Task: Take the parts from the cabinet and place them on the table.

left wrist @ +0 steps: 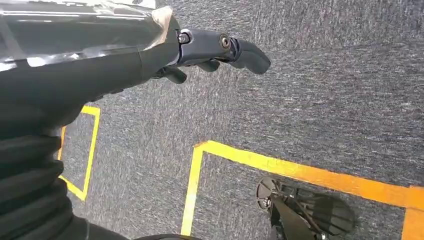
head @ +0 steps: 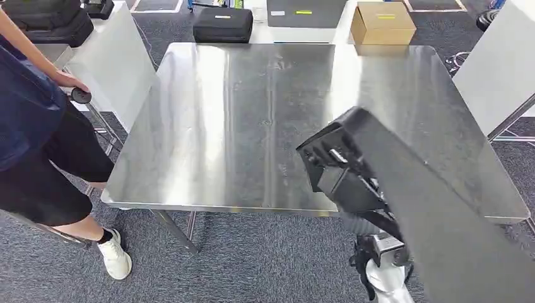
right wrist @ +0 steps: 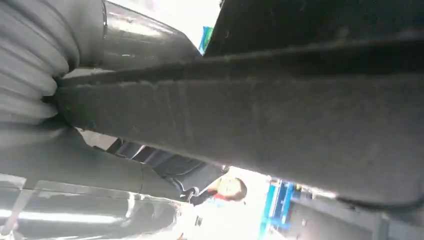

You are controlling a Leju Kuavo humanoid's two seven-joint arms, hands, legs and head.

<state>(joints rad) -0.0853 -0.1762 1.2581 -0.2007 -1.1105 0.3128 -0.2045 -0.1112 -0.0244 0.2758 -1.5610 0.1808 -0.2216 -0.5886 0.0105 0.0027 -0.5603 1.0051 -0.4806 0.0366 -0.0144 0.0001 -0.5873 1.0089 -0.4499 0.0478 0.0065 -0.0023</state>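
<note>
parts: one black part [head: 404, 208] | right hand [right wrist: 100, 170]: apparently gripping it | left hand [left wrist: 215, 50]: empty, fingers loosely apart | tables: one [head: 252, 126]

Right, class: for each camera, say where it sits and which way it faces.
Head view: high on the body, facing forward and down at the steel table; the black part juts in.
Left wrist view: behind the hanging left hand, facing the carpet.
Right wrist view: behind the right hand, against the black part.
Shared: head and right wrist views both show the black part.

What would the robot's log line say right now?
right hand: holds long black part over steel table | left hand: hangs, holds nothing | person: beside table
</note>
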